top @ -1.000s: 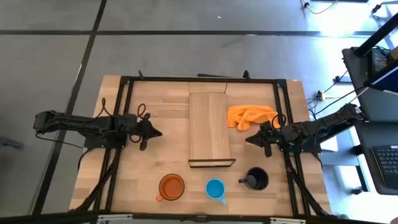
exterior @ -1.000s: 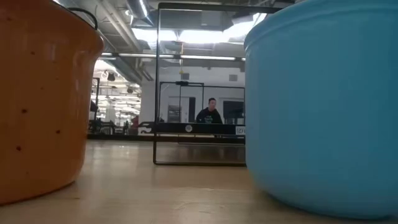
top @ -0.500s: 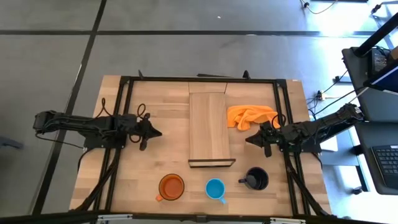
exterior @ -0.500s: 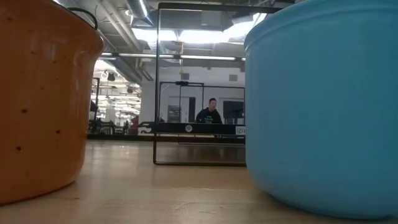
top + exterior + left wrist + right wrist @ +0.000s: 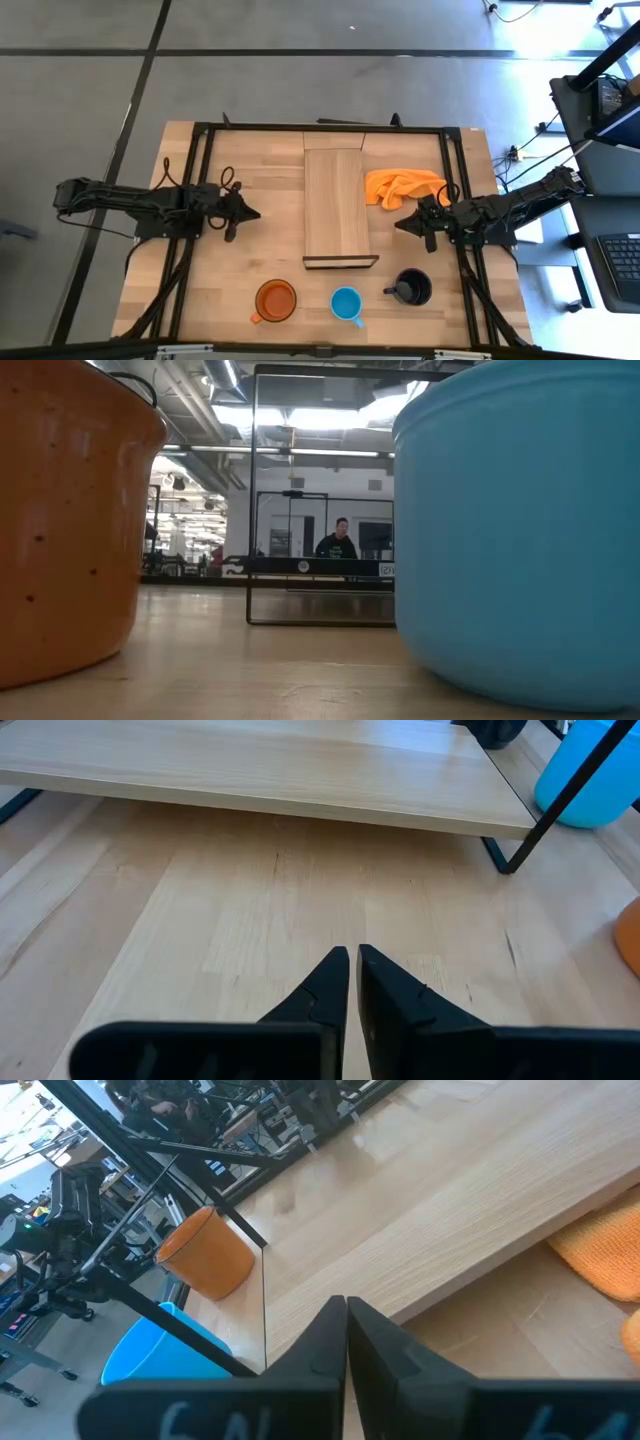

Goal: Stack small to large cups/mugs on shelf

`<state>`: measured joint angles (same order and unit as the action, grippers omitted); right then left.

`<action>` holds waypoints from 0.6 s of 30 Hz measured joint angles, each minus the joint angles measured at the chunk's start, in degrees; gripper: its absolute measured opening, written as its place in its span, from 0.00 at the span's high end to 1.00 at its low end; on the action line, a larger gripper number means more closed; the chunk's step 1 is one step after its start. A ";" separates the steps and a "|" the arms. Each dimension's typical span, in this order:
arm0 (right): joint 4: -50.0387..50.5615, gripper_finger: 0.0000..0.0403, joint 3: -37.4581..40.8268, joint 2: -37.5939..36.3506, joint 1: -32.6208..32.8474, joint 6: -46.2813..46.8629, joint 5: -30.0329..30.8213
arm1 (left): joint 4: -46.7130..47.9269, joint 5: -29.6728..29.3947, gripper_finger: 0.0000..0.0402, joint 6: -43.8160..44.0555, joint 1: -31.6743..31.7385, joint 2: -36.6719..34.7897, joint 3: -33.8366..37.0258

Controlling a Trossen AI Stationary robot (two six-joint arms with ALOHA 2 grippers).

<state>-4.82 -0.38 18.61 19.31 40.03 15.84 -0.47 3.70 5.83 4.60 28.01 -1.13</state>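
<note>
Three mugs stand upright on their bases along the table's near edge: the orange mug point(image 5: 276, 300) at left, the bright blue mug point(image 5: 346, 304) in the middle, the black mug point(image 5: 411, 288) at right. The shelf point(image 5: 336, 205), a light-wood plank with a dark frame, stands in the middle of the table. My left gripper point(image 5: 257, 213) is shut and empty, left of the shelf. My right gripper point(image 5: 400, 226) is shut and empty, right of the shelf, over open table beyond the black mug. In the low view the orange mug point(image 5: 60, 520) and the blue mug point(image 5: 520, 530) fill the sides.
An orange cloth point(image 5: 402, 186) lies crumpled on the table right of the shelf, just beyond my right gripper. Dark frame rails point(image 5: 200, 150) run along the table's edges. A person point(image 5: 338, 540) shows far off in the room behind the table.
</note>
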 joint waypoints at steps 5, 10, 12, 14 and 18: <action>0.00 0.96 0.00 0.02 0.00 0.00 0.00 | 0.02 -0.01 0.95 0.00 0.00 0.00 0.00; 0.00 0.96 0.00 0.02 0.00 0.00 0.02 | 0.00 0.00 0.95 0.00 0.00 0.00 0.00; 0.00 0.96 0.00 0.02 0.00 0.00 0.00 | 0.02 -0.01 0.95 0.00 0.00 0.00 0.00; 0.00 0.96 0.00 0.02 0.00 0.00 0.02 | 0.01 -0.01 0.95 0.00 -0.01 0.00 0.00; -0.47 0.96 0.00 0.02 0.00 -1.54 2.74 | 0.00 -0.02 0.95 0.00 -0.02 0.00 0.00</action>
<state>-5.29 -0.38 18.63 19.31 38.49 18.58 -0.47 3.68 5.82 4.58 28.01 -1.13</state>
